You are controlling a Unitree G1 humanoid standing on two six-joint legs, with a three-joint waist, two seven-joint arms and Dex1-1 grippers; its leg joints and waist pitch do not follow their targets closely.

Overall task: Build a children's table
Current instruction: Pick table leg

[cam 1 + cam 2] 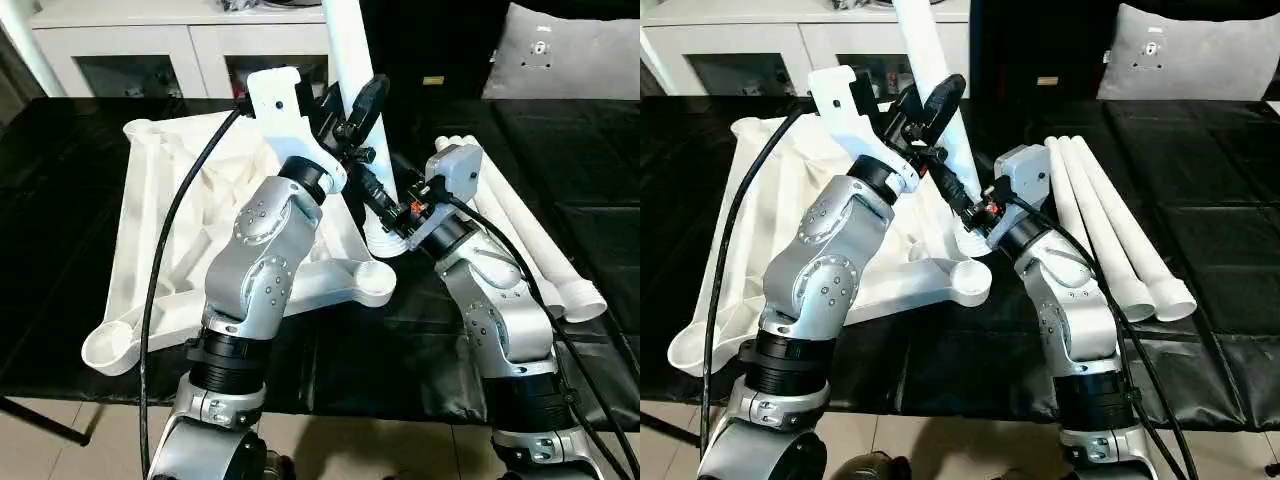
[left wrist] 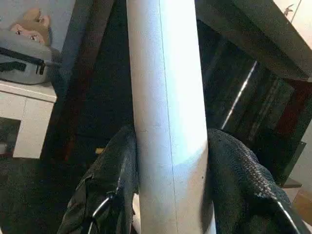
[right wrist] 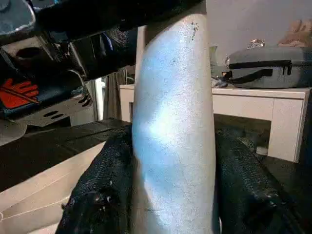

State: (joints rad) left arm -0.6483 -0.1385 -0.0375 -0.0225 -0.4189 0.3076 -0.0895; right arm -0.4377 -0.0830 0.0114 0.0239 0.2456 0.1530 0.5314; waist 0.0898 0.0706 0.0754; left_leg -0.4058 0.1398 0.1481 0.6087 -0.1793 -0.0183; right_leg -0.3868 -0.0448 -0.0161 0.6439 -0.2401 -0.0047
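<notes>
one white ribbed tabletop (image 1: 170, 210) lying underside up on the black worktable (image 1: 60, 300), three spare legs (image 1: 1110, 225) lying beside it, a fourth leg (image 1: 352, 70) upright in the air, left gripper (image 2: 170, 195) and right gripper (image 3: 173, 195) both clamped on it

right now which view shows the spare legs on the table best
The right eye view: the three spare legs lie side by side on the black table, whole from tip to wide end. The left eye view shows them too, but the right arm covers part of them. Both wrist views show the held leg instead.
</notes>
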